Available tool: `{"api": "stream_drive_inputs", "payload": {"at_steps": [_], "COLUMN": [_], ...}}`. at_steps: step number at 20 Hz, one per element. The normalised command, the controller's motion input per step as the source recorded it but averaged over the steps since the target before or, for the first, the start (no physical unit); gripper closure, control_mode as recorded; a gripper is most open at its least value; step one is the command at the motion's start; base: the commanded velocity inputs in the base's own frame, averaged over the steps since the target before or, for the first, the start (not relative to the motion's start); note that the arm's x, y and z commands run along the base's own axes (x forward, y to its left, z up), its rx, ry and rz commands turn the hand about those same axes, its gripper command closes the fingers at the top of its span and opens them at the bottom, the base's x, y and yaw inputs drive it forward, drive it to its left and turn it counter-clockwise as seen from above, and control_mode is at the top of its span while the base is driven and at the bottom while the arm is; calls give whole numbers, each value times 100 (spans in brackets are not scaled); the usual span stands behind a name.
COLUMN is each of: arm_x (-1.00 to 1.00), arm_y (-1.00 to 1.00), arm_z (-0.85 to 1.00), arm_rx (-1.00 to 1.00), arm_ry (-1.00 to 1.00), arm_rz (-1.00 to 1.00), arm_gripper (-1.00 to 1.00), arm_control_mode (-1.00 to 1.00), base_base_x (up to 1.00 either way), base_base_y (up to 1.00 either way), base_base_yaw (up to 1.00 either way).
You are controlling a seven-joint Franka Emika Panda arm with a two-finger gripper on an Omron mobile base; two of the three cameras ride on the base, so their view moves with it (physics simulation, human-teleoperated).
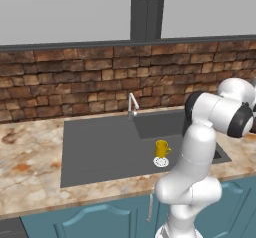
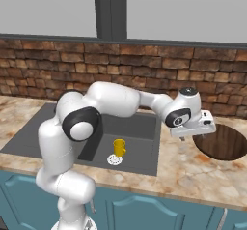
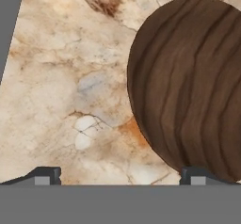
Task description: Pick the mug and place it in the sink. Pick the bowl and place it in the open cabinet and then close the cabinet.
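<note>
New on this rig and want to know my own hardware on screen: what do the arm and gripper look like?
The arm is glossy white, made of rounded tubular links with dark grey to black bands and caps at the joints. The gripper has a white boxy body and two small dark finger tips. No cables or markings visible.

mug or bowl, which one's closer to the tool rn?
The bowl. The open tool hovers at its left rim on the counter, right of the sink. The yellow mug stands far off in the basin, by the drain.
</note>
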Motion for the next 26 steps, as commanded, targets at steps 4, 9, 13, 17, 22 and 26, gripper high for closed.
{"api": "stream_drive_inputs", "payload": {"at_steps": [4,9,13,17,22,26], "arm_x": [0,0,0,3,13,8], "arm_y": [-4,-6,-11,-16,-17,-16], "arm_z": [-17,-22,-29,-17,-1,-4], "arm_rx": [0,0,0,0,0,0], "arm_ry": [0,0,0,0,0,1], "arm_rz": [5,6,7,7,5,5], "arm_gripper": [-100,-100,-100,-100,-100,-100], "arm_control_mode": [-100,-100,-100,-100,-100,-100], "base_base_x": [0,0,0,0,0,0], "base_base_y": [0,0,0,0,0,0], "base_base_yaw": [0,0,0,0,0,0]}}
